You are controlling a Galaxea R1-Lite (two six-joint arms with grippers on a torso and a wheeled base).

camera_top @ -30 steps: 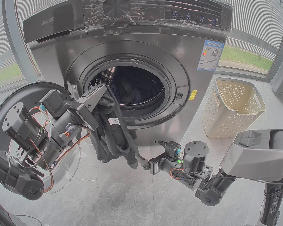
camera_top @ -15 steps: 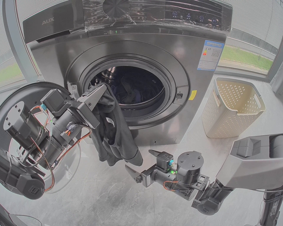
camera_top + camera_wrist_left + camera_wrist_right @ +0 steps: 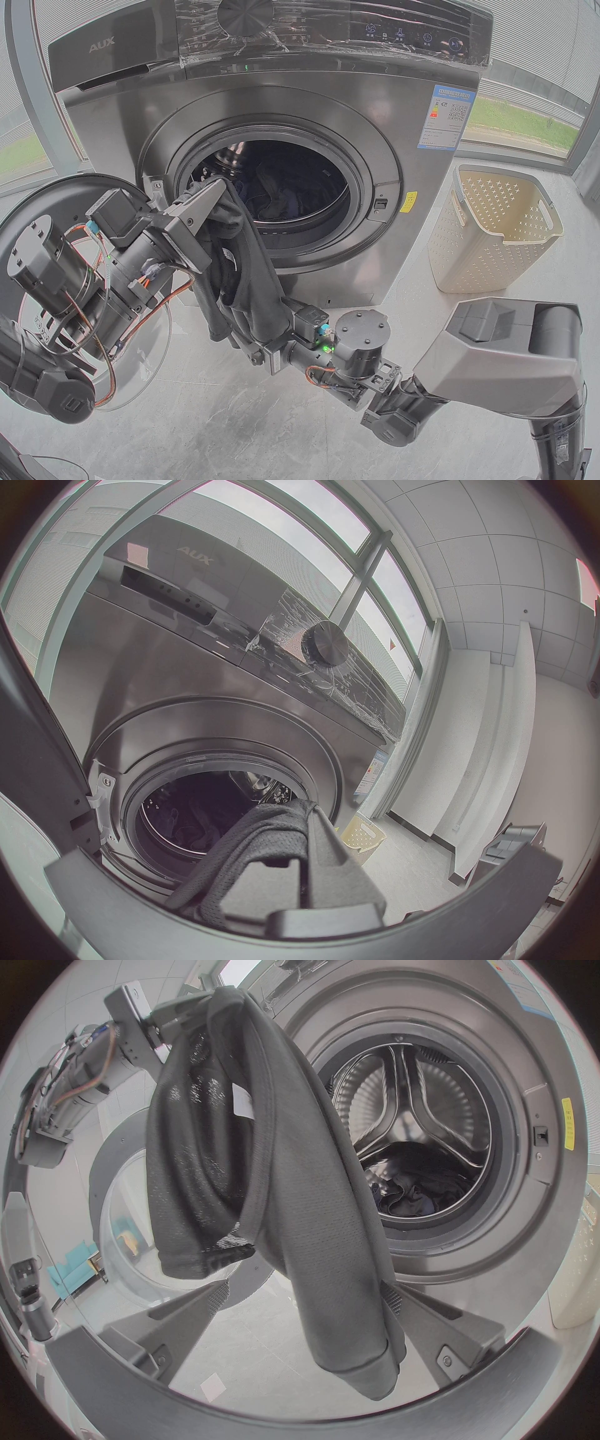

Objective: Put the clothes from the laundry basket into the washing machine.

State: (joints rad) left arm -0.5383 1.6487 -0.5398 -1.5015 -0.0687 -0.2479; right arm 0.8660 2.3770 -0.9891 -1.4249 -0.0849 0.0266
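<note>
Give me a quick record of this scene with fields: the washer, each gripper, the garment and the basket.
Washing machine: door open, dark clothes inside.
Left gripper: shut on dark garment, held up by the opening.
Right gripper: open, fingers either side of the garment's hanging end.
Laundry basket: on the floor beside the machine; no clothes seen inside.

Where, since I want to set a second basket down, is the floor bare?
Bare floor lies beside the open door, on the near side of the right gripper. Crowded: the mouth of the washing machine, where the dark garment hangs from the left gripper.
</note>
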